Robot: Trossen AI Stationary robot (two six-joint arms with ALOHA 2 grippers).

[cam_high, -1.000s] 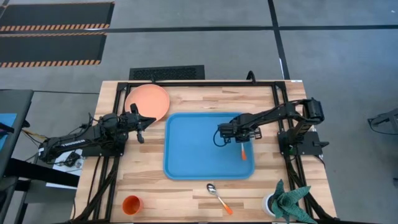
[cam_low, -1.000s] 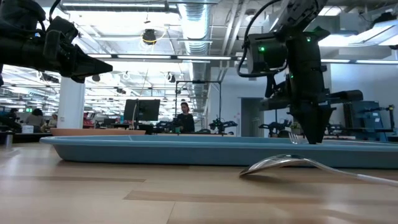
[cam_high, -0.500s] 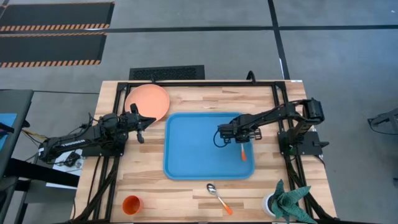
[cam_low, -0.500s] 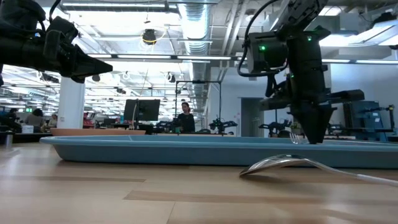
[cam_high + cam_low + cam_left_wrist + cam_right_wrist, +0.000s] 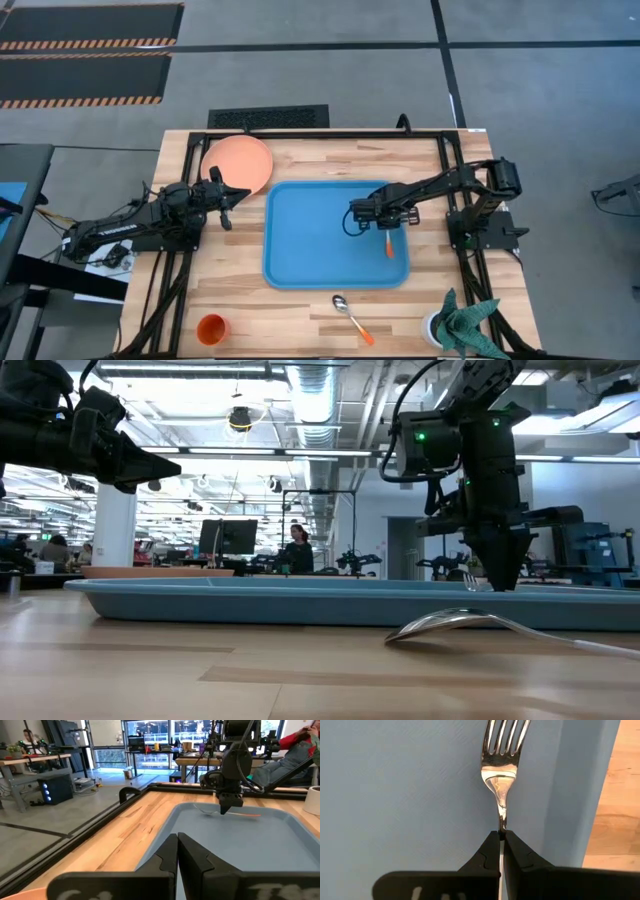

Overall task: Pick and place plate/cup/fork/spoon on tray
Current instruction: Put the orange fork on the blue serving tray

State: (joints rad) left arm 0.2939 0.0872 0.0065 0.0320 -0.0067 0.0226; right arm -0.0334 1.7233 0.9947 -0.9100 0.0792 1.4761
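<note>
The blue tray lies mid-table. My right gripper stands over its right part, shut on the fork, whose orange handle points toward the near edge. It also shows in the low view and the left wrist view. My left gripper is shut and empty, raised beside the salmon plate, which lies flat at the far left. The orange cup stands at the near left. The spoon lies on the wood in front of the tray. My right gripper pinches the fork's thin metal neck, just behind the tines, between its two fingertips. The fingers come from above, pointing down, and lie across the fork. The fork lies about level, low over the tray's floor; whether it touches the floor I cannot tell.
A potted plant stands at the near right corner. The black frame rails run along the table's far side. The tray's left and middle floor is bare. People and desks show in the room beyond the table.
</note>
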